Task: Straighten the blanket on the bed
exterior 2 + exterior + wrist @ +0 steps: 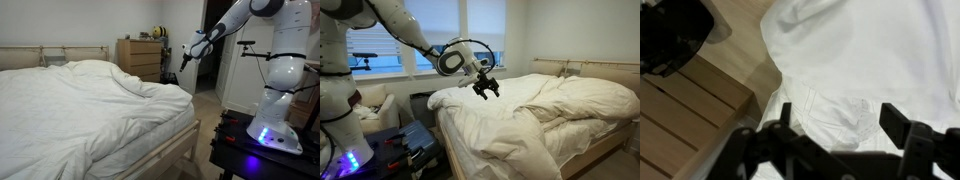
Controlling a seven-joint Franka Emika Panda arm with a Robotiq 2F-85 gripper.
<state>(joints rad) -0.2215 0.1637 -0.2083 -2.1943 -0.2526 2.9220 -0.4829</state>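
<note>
The blanket [535,105] is a puffy off-white duvet lying bunched and wrinkled across the bed [605,150], which has a light wood frame. It shows in both exterior views, and it covers the mattress in an exterior view [80,110]. My gripper [487,88] hangs in the air just above the blanket's corner at the foot of the bed [186,58]. In the wrist view the fingers [840,125] are spread apart with nothing between them, and the blanket [870,60] lies below.
A white armchair [375,108] and a dark case [412,135] stand by the window. A wooden dresser [140,58] stands against the far wall. Wood floor [735,40] and drawer fronts show beside the bed. The robot base [275,125] stands at the bed's foot.
</note>
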